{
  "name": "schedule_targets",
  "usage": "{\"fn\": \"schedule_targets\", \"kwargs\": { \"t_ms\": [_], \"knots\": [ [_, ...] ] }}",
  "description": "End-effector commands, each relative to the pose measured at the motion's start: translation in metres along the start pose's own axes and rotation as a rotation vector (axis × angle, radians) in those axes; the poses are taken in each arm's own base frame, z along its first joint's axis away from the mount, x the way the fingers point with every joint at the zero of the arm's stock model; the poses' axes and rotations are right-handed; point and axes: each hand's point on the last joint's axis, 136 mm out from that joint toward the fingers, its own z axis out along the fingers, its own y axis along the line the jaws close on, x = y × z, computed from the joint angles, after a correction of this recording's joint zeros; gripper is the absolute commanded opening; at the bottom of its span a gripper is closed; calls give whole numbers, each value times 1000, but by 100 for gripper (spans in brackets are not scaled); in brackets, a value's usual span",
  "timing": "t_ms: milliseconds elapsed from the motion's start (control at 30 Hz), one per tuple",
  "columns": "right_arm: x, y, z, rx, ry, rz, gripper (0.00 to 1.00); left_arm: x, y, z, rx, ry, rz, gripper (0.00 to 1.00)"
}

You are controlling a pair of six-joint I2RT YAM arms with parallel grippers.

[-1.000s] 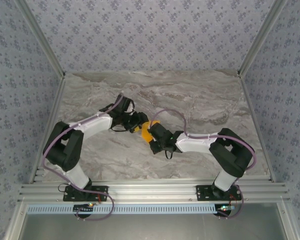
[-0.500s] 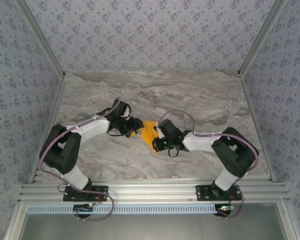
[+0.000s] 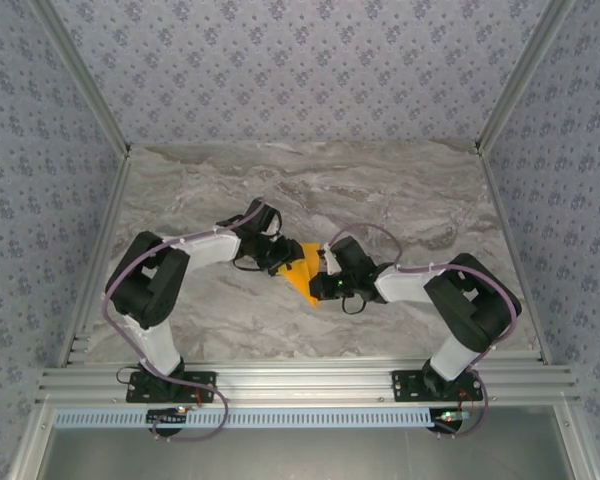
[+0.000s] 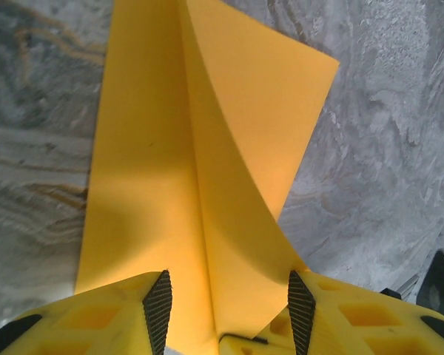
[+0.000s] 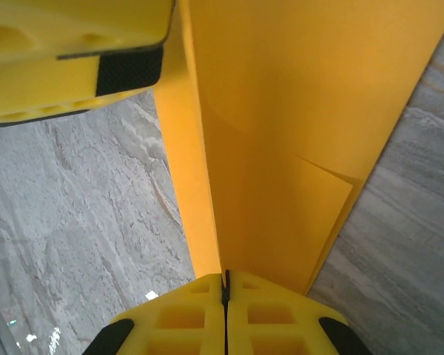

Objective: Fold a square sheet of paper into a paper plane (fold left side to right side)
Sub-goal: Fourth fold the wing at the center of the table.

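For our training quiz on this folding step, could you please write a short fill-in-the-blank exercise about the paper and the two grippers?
1. The right gripper is ___ on the paper.
2. The left gripper stands ___, with folded paper in its gap.
3. Seen from above, the paper sits ___ the two grippers.
4. The table has a grey ___ pattern.

Missing words: shut; open; between; marble.
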Motion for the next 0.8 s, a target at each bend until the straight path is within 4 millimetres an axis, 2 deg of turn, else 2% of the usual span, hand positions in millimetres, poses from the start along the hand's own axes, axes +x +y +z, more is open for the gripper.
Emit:
{"fn": "schedule_targets", "kwargs": {
  "t_ms": [0, 500, 633, 767],
  "knots": [
    [1, 2, -2, -36, -3, 32, 8, -1, -10, 9, 25, 19, 12, 47],
    [3, -6, -1, -56, 9, 98, 12, -2, 9, 28, -30, 31, -16, 47],
    [0, -3, -2, -66, 6, 101, 19, 0, 16, 29, -50, 35, -21, 47],
    [-13, 3, -11, -93, -24, 100, 26, 1, 21, 29, -67, 35, -21, 47]
  ]
}}
